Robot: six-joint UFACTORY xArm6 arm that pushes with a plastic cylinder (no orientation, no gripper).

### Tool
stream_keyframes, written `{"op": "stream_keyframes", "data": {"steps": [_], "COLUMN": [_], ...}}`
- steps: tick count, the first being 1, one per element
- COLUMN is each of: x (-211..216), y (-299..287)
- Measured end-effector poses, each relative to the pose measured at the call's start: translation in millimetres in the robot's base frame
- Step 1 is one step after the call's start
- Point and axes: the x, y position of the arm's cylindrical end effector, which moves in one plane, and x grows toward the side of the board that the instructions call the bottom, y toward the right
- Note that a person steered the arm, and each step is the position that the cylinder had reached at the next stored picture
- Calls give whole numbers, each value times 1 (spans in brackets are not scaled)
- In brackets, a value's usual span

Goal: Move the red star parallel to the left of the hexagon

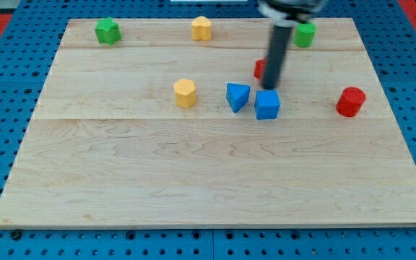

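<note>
A red block (pixel 259 69), likely the red star, shows only as a sliver at the left side of my rod; the rest is hidden behind it. My tip (pixel 271 87) is just right of and below that red block, directly above the blue cube (pixel 267 105). The yellow hexagon (pixel 185 92) lies further to the view's left, below the red block's level. A blue triangular block (pixel 237 96) sits between the hexagon and the blue cube.
A red cylinder (pixel 351 102) is at the view's right. Along the top edge are a green star (pixel 107 30), a yellow block (pixel 202 28) and a green block (pixel 305 34). The wooden board (pixel 193 188) rests on a blue pegboard.
</note>
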Motion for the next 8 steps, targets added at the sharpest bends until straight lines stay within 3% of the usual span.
{"op": "stream_keyframes", "data": {"steps": [2,3,5,7,8], "x": [-4,-39,-12,-59,-21], "y": [91,91,-116,-158,-222]}}
